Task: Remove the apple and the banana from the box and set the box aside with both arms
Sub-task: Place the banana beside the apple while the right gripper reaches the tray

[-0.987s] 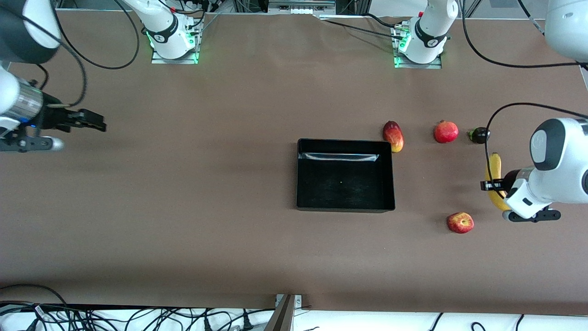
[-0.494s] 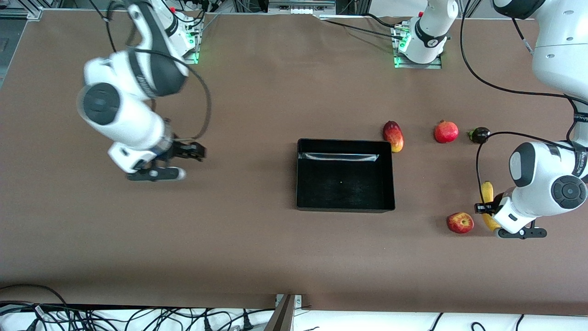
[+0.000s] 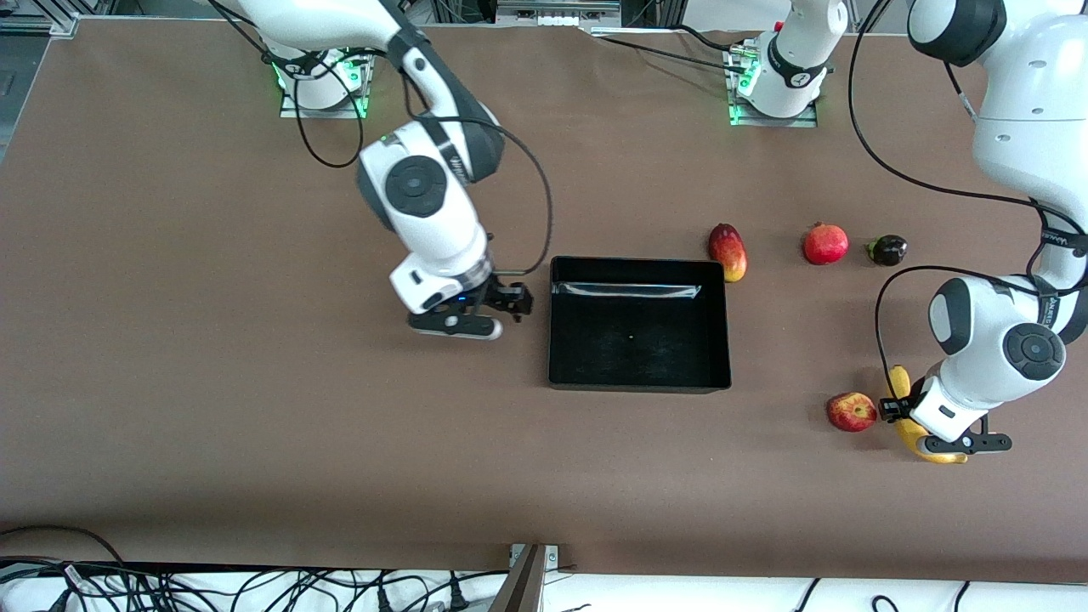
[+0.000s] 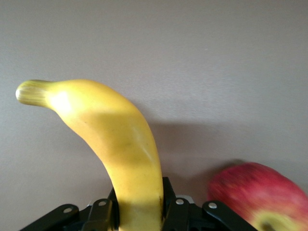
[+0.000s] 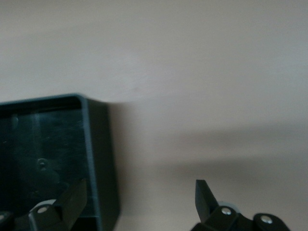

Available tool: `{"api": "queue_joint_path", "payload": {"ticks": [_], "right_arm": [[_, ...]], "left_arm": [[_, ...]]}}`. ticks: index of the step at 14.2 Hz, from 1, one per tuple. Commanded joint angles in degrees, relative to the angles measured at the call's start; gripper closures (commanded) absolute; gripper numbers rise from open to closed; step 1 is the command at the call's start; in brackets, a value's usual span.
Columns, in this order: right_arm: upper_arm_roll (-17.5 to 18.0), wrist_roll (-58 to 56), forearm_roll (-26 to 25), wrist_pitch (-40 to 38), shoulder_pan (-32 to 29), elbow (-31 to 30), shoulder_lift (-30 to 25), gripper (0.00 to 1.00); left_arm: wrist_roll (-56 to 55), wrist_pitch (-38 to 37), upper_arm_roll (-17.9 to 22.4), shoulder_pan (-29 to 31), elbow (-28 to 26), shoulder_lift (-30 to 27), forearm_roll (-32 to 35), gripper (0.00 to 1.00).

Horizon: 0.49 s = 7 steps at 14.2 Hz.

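Already the box [image 3: 639, 324] sits empty mid-surface. Left tool [image 3: 892, 409], clamped on the banana [image 3: 906, 422], hangs beside the apple [image 3: 852, 411]; releasing carelessly could nudge it rolling. Right tool [image 3: 516, 301], fingers apart, hovers beside the box wall.

High front overview, close wrist views, box [image 3: 639, 323] perhaps shared

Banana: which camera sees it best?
The left wrist view: the banana fills it, held by the left end effector. The front view shows only its ends beside that arm. The right wrist view shows none of it.
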Motion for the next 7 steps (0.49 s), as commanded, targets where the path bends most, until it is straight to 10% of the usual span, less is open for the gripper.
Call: {"api": "queue_joint_path", "payload": {"ticks": [1,5,6,7], "right_arm": [[-0.9,1.1,0.3,2.4,1.9,2.4,3.7,0.00],[-0.9,1.2,0.0,8.0,6.2,2.4,8.2,0.08],[-1.0,1.1,-0.2,8.2,6.4,2.3,8.9,0.19],[-1.0,1.3,-0.6,8.3,6.8,2.3,9.3,0.53]], "left_arm": [[-0.1,1.1,0.2,0.1,1.6,1.4,1.6,1.00],[0.1,0.4,0.5,0.2,1.3,-0.3,1.8,0.48],[0.1,-0.6,0.6,0.2,1.1,-0.5,1.8,0.40],[0.0,-2.0,0.7,0.1,1.3,-0.8,1.8,0.31]]}}
